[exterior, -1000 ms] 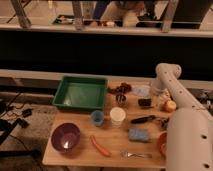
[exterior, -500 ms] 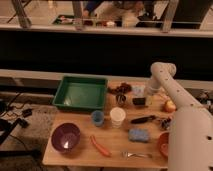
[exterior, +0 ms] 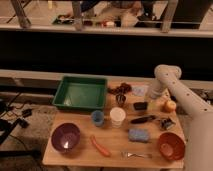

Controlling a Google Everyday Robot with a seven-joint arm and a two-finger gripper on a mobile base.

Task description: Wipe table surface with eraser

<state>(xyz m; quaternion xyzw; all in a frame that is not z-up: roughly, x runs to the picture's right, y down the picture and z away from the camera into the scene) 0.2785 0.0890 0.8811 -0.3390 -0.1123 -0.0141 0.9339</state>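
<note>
The eraser point(exterior: 140, 106), a small flat black block, hangs from my gripper over the light wooden table surface point(exterior: 80, 152) at the right rear. My gripper point(exterior: 149, 96) hangs at the end of the white arm point(exterior: 167, 75), just above and slightly right of the eraser. It is shut. It holds the eraser.
A green tray point(exterior: 81, 93) fills the back left. A blue cup point(exterior: 97, 118), white cup point(exterior: 117, 116), black-handled tool point(exterior: 144, 119), blue sponge point(exterior: 138, 135), orange fruit point(exterior: 170, 105), orange bowl point(exterior: 171, 145), purple bowl point(exterior: 65, 137), carrot point(exterior: 101, 146) and fork point(exterior: 135, 155) are spread around.
The arm's wrist end has shifted a little to the left, with the eraser. The other objects have stayed where they were.
</note>
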